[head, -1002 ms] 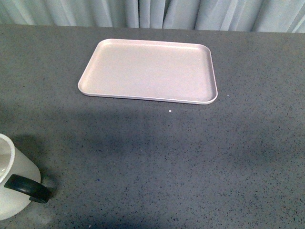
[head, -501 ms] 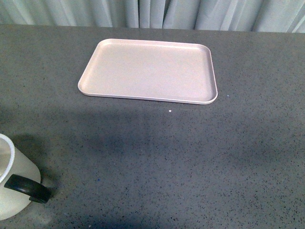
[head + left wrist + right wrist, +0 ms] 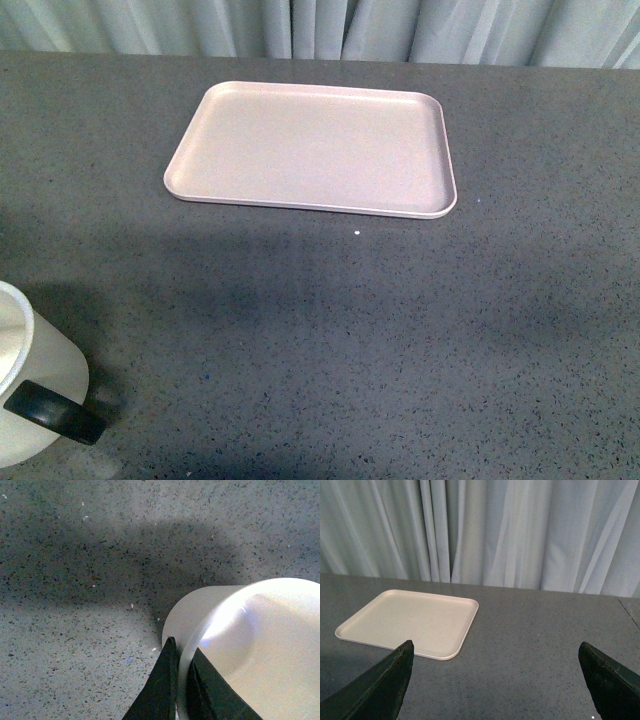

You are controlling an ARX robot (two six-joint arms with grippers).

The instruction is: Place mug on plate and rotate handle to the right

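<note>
Mug point(image 3: 40, 385) first: one only, at 8 o'clock in the front view, partly cut off by the frame edge. Whether it rests on the grey table point(image 3: 400, 340) or is just lifted, I cannot tell. Compared with half a second ago it sits a touch lower in that view. Its black handle point(image 3: 55, 412) has dropped with it and juts toward about 4 o'clock from the white body. The left gripper point(image 3: 183, 646) pinches the mug's wall, one dark finger point(image 3: 160, 690) outside the rim and the other inside, closed down to the wall's thickness.

The mug is well apart from the plate point(image 3: 310, 150), which lies toward 1 o'clock from it. There is one plate, bare and unmoved, flat at the view's 12 o'clock, near the curtain point(image 3: 320, 25).

The right gripper point(image 3: 495, 645) shows only in its own wrist camera. It is spread wide with nothing between its fingers. That makes two grippers in all.
</note>
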